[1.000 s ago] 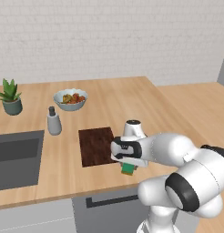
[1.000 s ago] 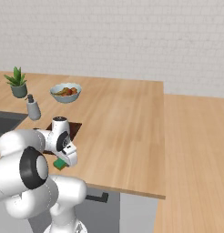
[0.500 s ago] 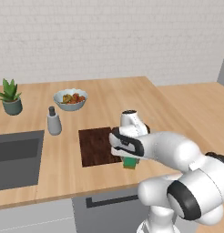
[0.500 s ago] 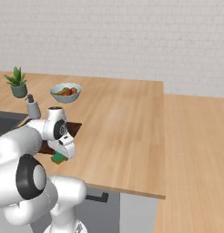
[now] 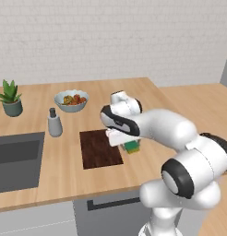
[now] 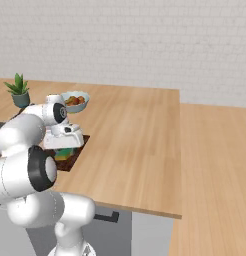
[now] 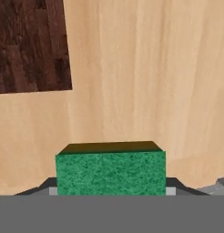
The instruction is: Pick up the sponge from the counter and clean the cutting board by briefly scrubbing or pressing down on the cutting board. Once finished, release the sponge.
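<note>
The green sponge [image 7: 110,173] with its yellowish layer sits between my gripper's fingers [image 7: 110,190], which are shut on it. It hangs well above the light wood counter [image 7: 155,82], beside the right edge of the dark reddish-brown cutting board [image 7: 29,43]. From the left base view the sponge [image 5: 132,146] shows under the white hand, and my gripper [image 5: 129,144] hovers right of the cutting board [image 5: 99,148]. In the right base view the sponge [image 6: 65,154] peeks out below the hand, over the board's [image 6: 65,162] near edge.
A fruit bowl [image 5: 71,100] and a grey soap dispenser [image 5: 54,123] stand behind the board. A potted plant [image 5: 11,97] is at the far left, and a dark sink [image 5: 14,159] is set into the counter to the left. The counter's front edge runs close below.
The hand has lifted the sponge off the counter, mostly straight up. The grip stayed shut.
</note>
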You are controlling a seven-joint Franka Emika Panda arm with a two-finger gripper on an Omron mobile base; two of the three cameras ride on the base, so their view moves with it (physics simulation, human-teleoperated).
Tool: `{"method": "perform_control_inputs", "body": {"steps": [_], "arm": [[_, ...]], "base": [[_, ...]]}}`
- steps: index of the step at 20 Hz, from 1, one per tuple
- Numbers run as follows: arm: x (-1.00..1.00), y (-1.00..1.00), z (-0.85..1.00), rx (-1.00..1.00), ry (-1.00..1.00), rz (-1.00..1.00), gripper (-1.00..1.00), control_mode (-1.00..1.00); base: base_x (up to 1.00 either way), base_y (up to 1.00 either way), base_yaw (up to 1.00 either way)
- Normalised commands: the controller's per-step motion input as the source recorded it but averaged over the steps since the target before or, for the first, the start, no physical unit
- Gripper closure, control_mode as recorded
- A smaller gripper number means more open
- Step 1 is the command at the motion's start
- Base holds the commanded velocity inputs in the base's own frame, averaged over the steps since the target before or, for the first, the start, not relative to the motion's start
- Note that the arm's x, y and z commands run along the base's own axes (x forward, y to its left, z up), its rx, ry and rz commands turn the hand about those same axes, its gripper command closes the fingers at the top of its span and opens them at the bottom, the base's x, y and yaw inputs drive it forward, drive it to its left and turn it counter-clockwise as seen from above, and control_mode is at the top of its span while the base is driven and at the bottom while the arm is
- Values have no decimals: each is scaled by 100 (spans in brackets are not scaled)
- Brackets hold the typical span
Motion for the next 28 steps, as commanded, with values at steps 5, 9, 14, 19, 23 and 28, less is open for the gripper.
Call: {"method": "perform_control_inputs", "body": {"steps": [5, 9, 14, 19, 23, 28], "arm": [[58, 22, -1, 2, 19, 53, 100, -100], [74, 2, -13, 17, -1, 20, 100, -100], [85, 0, -13, 26, -13, -2, 100, -100], [90, 28, -11, 11, -7, -23, 100, -100], [69, 42, -7, 0, 0, -26, 100, -100], [69, 22, -31, -7, 5, -21, 100, -100]], "base": [[0, 0, 0], [0, 0, 0], [0, 0, 0], [0, 0, 0], [0, 0, 0], [0, 0, 0]]}}
